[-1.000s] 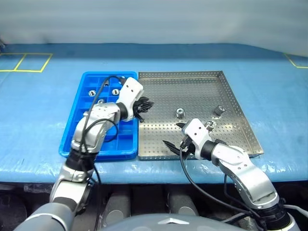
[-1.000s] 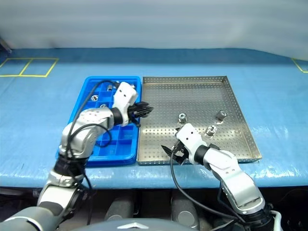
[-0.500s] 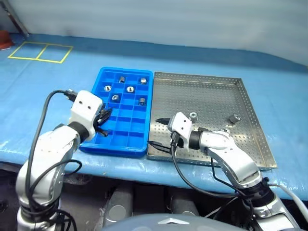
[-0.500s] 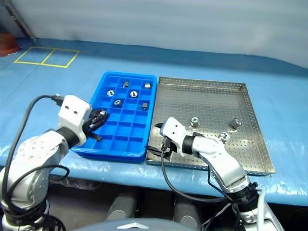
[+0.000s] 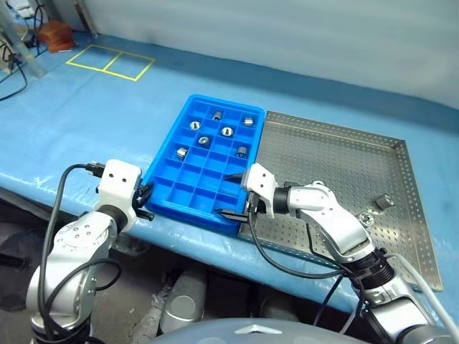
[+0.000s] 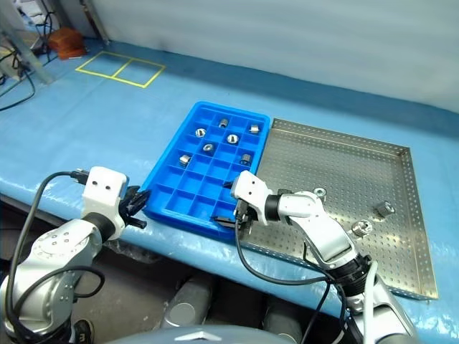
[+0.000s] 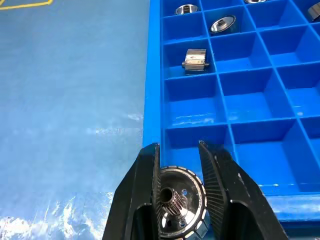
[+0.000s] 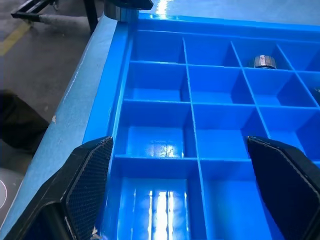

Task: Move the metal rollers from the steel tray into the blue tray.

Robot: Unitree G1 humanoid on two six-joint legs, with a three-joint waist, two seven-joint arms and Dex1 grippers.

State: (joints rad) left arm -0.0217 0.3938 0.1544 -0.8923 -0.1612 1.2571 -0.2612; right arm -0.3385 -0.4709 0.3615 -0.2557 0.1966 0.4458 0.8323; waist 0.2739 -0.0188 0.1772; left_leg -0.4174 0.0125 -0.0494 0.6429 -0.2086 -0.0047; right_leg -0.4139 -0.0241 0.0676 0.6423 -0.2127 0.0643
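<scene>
Since a second ago my left gripper (image 7: 179, 165) has drawn back from the seam between the trays to the near outer corner of the blue tray (image 5: 166, 169), while my right gripper (image 5: 232, 195) has slid across to that tray's near edge by the steel tray (image 5: 401, 208). My left fingers are closed, with a metal roller between the tips; my right fingers stand spread wide and empty over the vacant near compartments. Seven metal rollers (image 5: 183, 152) already sit in the far cells, and what look like two, perhaps three, wait near the steel tray's right edge. I judge I am in the middle of a transfer: next, my left gripper must set its roller into an empty cell of the blue tray. Plenty of bare perforated steel lies open in the steel tray; only the low rims need clearing.
</scene>
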